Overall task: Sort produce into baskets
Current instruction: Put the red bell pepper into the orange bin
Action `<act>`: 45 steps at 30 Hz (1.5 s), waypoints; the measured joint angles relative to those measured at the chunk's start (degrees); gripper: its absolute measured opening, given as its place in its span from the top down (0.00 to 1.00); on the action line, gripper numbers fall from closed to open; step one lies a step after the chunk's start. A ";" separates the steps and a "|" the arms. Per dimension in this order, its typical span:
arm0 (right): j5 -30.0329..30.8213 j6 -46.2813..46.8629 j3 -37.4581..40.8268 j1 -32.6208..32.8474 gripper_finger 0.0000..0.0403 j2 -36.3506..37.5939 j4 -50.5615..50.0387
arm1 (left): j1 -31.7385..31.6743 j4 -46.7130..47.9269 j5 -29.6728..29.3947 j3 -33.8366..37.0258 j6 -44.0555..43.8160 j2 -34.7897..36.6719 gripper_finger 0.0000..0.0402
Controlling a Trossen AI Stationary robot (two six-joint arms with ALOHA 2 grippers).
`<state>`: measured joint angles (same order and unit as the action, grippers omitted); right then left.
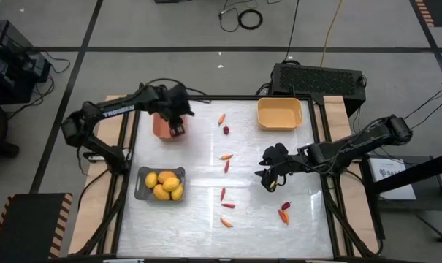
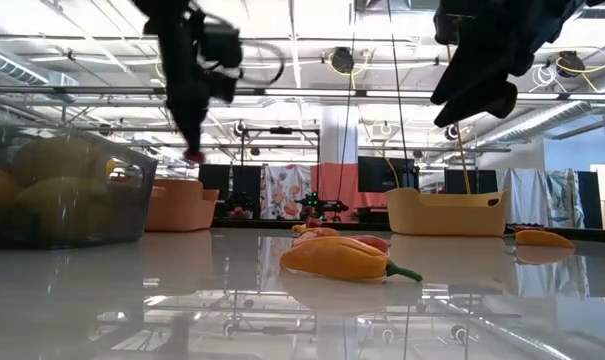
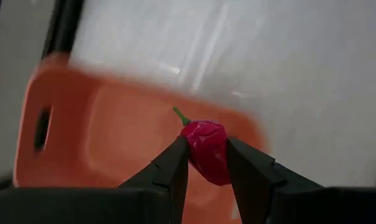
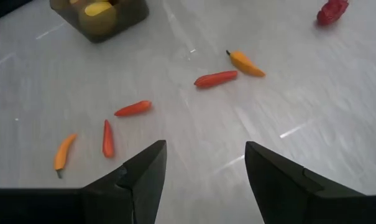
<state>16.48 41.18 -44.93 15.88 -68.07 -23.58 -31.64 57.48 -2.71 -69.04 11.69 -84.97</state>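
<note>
Three trays sat on the bench [image 1: 199, 190]. At the left front, the grey tray [image 1: 142, 191] held about five yellow fruits [image 1: 166, 185], heaped so the count was unsure. Behind it stood the salmon tray [image 1: 161, 126], and the yellow tray [image 1: 279, 113] lay at the far right corner, nothing showing inside it.

Loose down the middle of the bench lay roughly eight slim peppers [image 1: 226, 156], orange and red, from the far edge to the near one. One dark red piece [image 1: 226, 130] rested near the far end, another [image 1: 286, 206] toward the right front beside an orange pepper.

The left hand [image 1: 178, 128] reached in from the left and hung over the salmon tray, its fingers [image 3: 169, 168] closed on a dark red pepper [image 3: 206, 149] with a green stem. The right hand [image 1: 268, 175] hovered above bare bench right of centre, fingers [image 4: 144, 171] spread apart and holding nothing.
</note>
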 joint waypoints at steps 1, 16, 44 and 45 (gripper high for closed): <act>-0.01 0.05 0.00 0.00 0.48 0.02 -0.01 | -1.27 -0.71 -0.65 1.14 -1.80 0.19 0.72; -0.05 0.60 0.00 -0.02 0.48 0.02 -0.20 | -8.74 -7.13 -0.83 5.73 -24.77 -0.11 0.48; -0.03 10.53 0.00 -0.94 0.48 0.01 -11.47 | 12.28 -37.62 7.66 -5.20 -56.18 -23.85 0.48; -0.03 10.64 0.00 -0.94 0.48 0.01 -11.89 | 12.35 -37.56 6.83 -6.39 -56.40 -25.14 0.48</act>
<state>16.45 51.82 -44.93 14.94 -68.07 -35.47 -19.29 19.92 4.12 -75.42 -44.71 -110.11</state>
